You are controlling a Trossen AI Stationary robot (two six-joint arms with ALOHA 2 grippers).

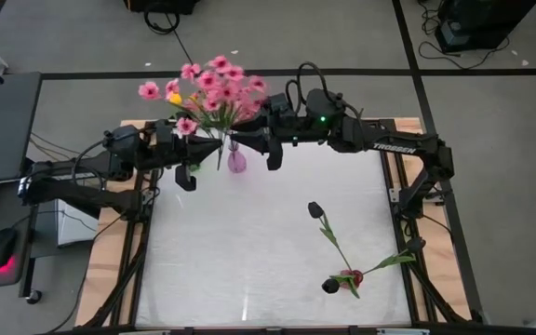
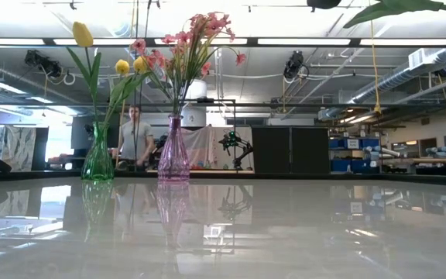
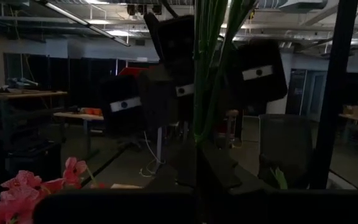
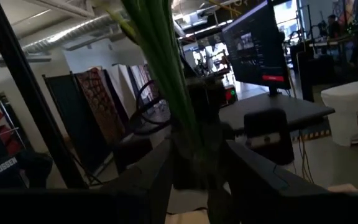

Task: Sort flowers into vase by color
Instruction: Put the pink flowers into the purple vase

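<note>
While both arms meet at the far edge of the worktop (image 1: 249,270), the left gripper (image 1: 214,148) has its fingers closed on green stems above the purple vase (image 1: 237,161). The right gripper (image 1: 242,140) faces it at the same bunch of stems; its fingers are partly open. Pink flowers (image 1: 214,86) spread above. Two dark tulips (image 1: 328,240) lie near the right corner. Yellow tulips (image 2: 84,35) stand in a green vase (image 2: 97,156).

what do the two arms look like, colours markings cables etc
Both arms are dark, nearly black, built of jointed segments. The right arm bears white TROSSEN lettering on its link and a small green light near the wrist. The left arm has loose black cables along it. The left gripper and right gripper are equally dark.
</note>
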